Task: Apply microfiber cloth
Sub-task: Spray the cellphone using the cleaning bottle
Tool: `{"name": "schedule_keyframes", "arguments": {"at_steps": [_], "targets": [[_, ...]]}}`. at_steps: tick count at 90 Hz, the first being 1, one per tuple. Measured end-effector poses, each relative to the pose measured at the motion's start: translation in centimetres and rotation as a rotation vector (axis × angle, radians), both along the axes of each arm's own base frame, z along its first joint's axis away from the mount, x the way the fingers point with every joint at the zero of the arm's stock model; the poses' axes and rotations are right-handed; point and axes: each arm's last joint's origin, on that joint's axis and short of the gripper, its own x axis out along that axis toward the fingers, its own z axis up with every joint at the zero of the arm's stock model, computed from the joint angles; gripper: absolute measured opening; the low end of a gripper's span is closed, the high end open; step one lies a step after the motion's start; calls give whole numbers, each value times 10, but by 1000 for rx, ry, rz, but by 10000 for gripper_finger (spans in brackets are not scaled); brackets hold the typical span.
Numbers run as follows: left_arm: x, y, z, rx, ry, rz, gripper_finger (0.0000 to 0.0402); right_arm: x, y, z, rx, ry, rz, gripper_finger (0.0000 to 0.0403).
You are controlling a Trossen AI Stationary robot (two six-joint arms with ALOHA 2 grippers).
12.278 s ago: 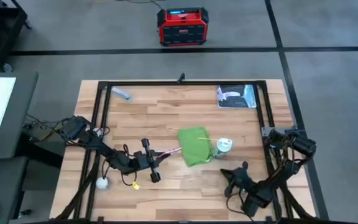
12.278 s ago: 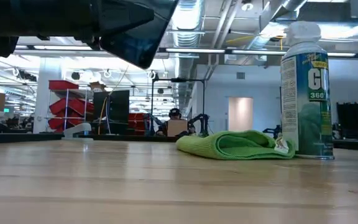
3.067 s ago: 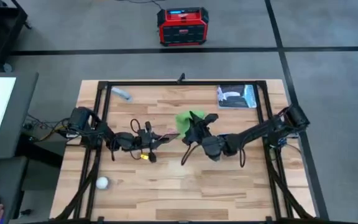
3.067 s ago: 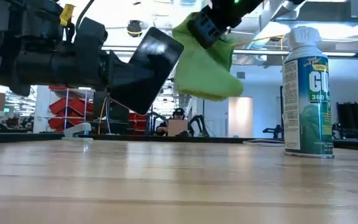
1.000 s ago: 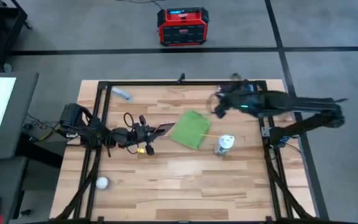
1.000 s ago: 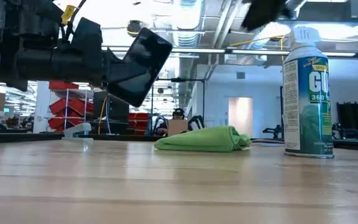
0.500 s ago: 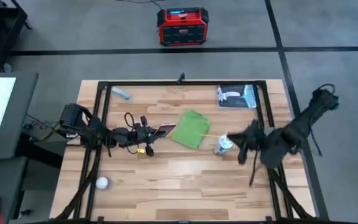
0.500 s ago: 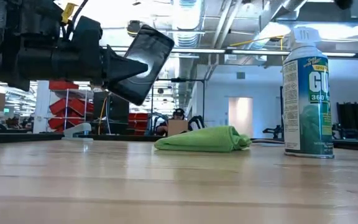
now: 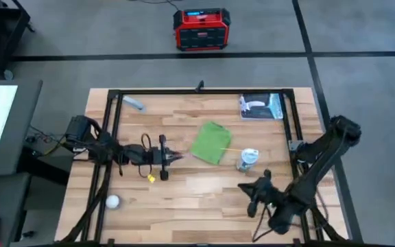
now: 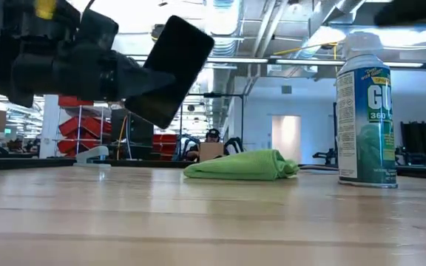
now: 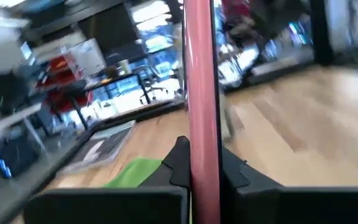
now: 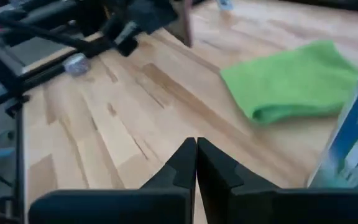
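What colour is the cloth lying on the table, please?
The cloth is bright green, plain with no pattern; the high view shows it best.

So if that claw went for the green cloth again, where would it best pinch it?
Probably from straight above, at the raised folded edge of the microfiber cloth nearest the spray can. The cloth lies folded flat on the table, so only that soft rounded fold gives closed jaws, like the right gripper's, something to bite.
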Motion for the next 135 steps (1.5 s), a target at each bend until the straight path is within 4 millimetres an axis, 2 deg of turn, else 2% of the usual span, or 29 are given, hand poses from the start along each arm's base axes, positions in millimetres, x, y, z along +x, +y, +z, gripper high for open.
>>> {"name": "schedule_keyframes", "arguments": {"at_steps": [21,46,62,76,87,103,117,125,135], "targets": [[7,-18,6,269,-12,-60,2,14,7,-38,83,-53,-106,0],[16,-38,17,512,40,-61,2,41,7,-69,113,-107,-169,0],[6,-44,50,591,13,-88,2,51,4,-68,48,-153,-183,0],[-17,-38,81,632,24,-101,2,63,-4,-61,-4,-148,-189,0],[-34,-34,93,661,56,-129,2,74,-12,-55,-46,-99,-166,0],[-51,-33,102,679,82,-147,2,93,-27,-38,-89,-32,-93,0],[-56,-34,102,669,88,-162,2,102,-44,-45,-67,9,-84,0],[-56,-34,100,671,93,-165,2,97,-52,-57,-38,-9,-85,0],[-57,-34,97,661,101,-167,2,81,-50,-71,-15,-49,-75,0]]}}
